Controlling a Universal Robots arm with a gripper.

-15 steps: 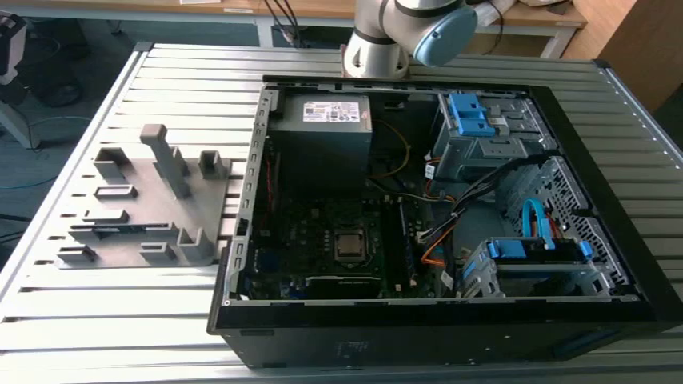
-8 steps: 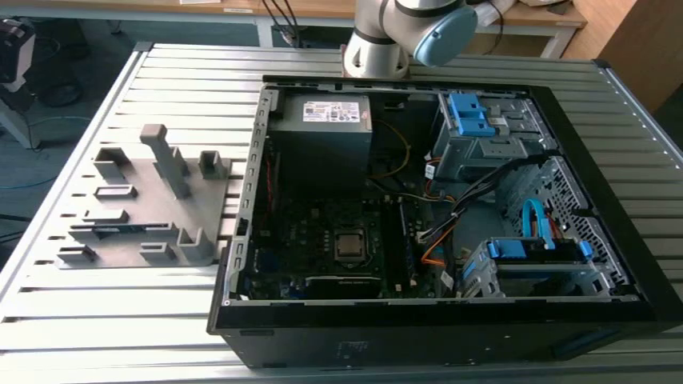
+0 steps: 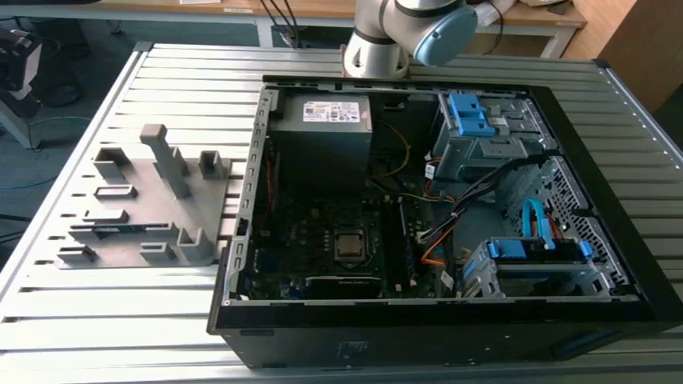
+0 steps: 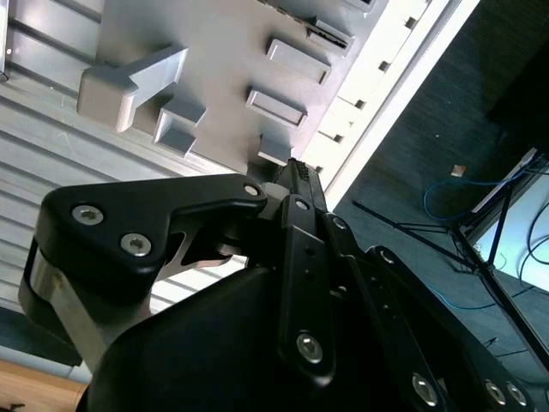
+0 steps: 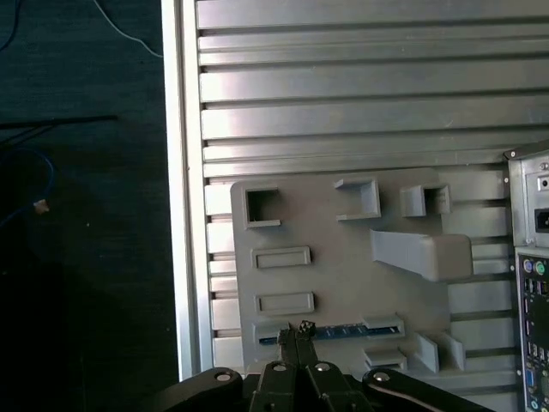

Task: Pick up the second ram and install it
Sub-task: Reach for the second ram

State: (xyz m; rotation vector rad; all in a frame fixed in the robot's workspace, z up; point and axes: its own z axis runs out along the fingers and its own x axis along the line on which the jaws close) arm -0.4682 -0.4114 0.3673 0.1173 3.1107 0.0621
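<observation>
In the first wrist view a thin dark stick with a bluish face, the second ram (image 5: 352, 330), lies on edge in a long slot of the grey fixture (image 5: 326, 275). My gripper (image 5: 296, 331) hangs above the fixture, its tips over the slot's end, apart from the ram. The two fingers (image 5: 288, 343) are pressed together with nothing between them. In the second wrist view the gripper (image 4: 300, 176) points at the fixture (image 4: 223, 94) from a distance. In the exterior view the fixture (image 3: 160, 208) lies on the table, on the exterior view's left of the open computer case (image 3: 427, 232).
The case holds a motherboard (image 3: 331, 248) with a CPU socket, a power supply (image 3: 325, 120), blue drive cages (image 3: 475, 120) and orange and blue cables (image 3: 533, 220). The slatted table's edge (image 5: 184, 189) runs beside the fixture, with dark floor beyond. The arm's base (image 3: 401, 32) stands behind the case.
</observation>
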